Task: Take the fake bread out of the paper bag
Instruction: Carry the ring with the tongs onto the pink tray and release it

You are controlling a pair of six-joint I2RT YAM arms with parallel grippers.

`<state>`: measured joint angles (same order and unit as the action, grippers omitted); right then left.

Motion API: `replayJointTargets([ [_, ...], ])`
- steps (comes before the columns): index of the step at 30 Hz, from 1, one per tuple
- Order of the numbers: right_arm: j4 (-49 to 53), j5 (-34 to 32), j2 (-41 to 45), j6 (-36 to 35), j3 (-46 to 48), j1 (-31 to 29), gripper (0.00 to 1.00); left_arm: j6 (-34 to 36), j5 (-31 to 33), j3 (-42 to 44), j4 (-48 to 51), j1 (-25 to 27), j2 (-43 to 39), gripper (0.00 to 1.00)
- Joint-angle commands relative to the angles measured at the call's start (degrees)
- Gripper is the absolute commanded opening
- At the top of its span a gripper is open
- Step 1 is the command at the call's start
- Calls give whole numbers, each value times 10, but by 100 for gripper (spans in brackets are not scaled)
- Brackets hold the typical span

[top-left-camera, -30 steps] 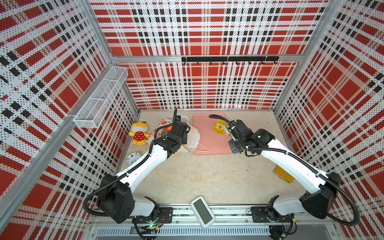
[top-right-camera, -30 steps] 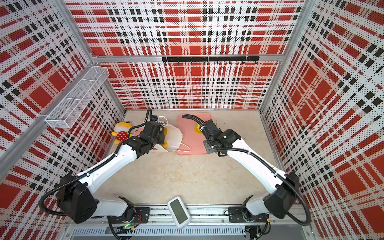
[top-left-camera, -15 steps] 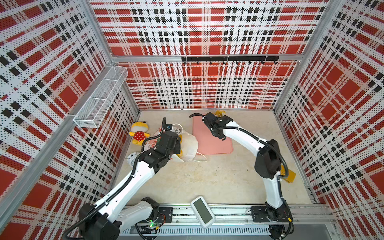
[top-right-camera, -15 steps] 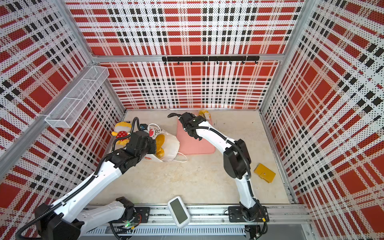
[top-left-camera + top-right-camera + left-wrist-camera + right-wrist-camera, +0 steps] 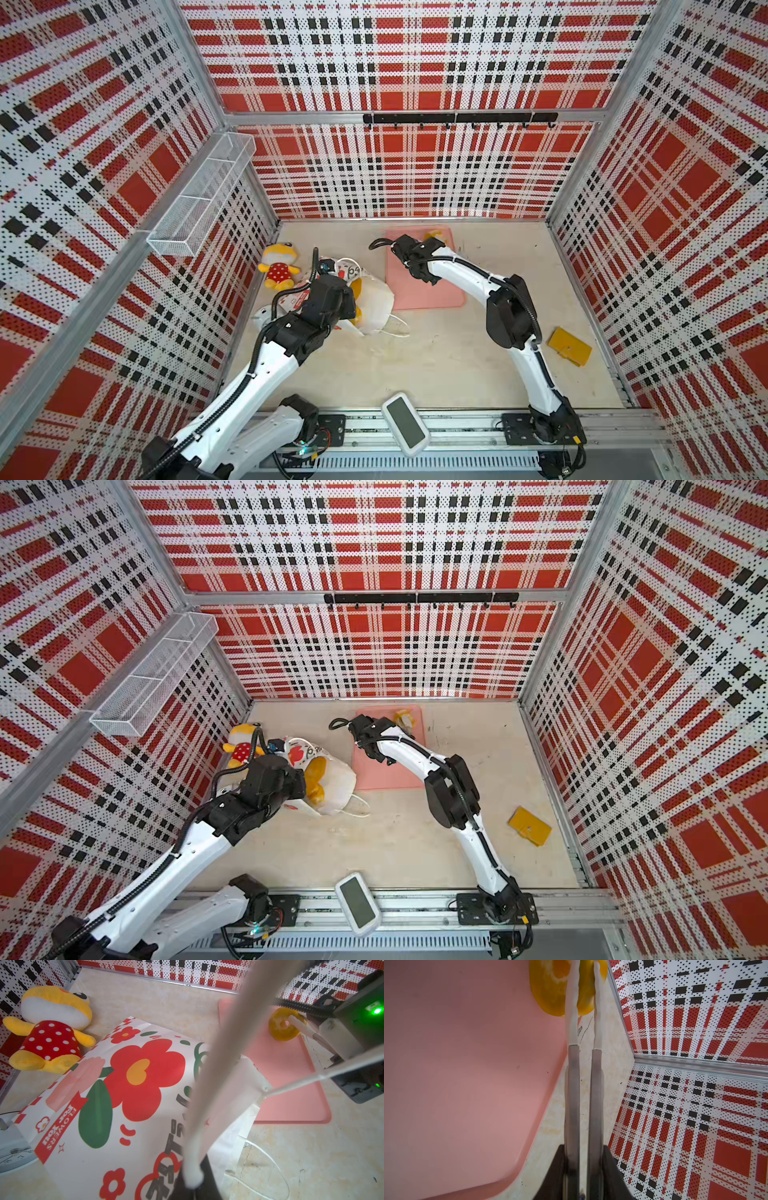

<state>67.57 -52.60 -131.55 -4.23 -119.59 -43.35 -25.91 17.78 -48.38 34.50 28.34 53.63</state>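
The white paper bag (image 5: 376, 303) (image 5: 338, 785) with its red flower print (image 5: 135, 1076) leans over left of centre, mouth toward the pink tray (image 5: 424, 286) (image 5: 291, 1084). Golden fake bread (image 5: 356, 291) (image 5: 316, 771) shows inside the mouth. My left gripper (image 5: 241, 1057) is shut on the bag's rim, and in both top views its wrist hides the fingers. A ring-shaped fake bread (image 5: 433, 237) (image 5: 404, 719) (image 5: 280, 1030) (image 5: 550, 991) hangs at the tray's far corner. My right gripper (image 5: 584, 972) is shut on its wall, with one fingertip (image 5: 299, 1024) through the hole.
A yellow plush toy in a red dotted dress (image 5: 277, 270) (image 5: 52, 1026) lies behind the bag, by the left wall. A white clock (image 5: 12, 1153) sits beside the bag. A flat yellow block (image 5: 569, 345) lies at the right, a white device (image 5: 405, 424) on the front rail. A wire basket (image 5: 203, 195) hangs on the left wall.
My right gripper carried the ring bread from over the tray's middle to its far corner. My left gripper drew the bag's rim slightly toward the front left.
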Motion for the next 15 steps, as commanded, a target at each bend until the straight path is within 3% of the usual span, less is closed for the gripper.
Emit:
replayJointTargets([
  [1, 25, 35, -15, 18, -30, -30, 11, -26, 7, 4, 9, 6, -2, 0],
  [7, 51, 103, -6, 69, -36, -44, 31, -27, 11, 4, 19, 13, -9, 0],
  [15, 37, 166, 22, 105, 9, -48, 38, -32, 10, 15, 24, 16, -18, 0],
])
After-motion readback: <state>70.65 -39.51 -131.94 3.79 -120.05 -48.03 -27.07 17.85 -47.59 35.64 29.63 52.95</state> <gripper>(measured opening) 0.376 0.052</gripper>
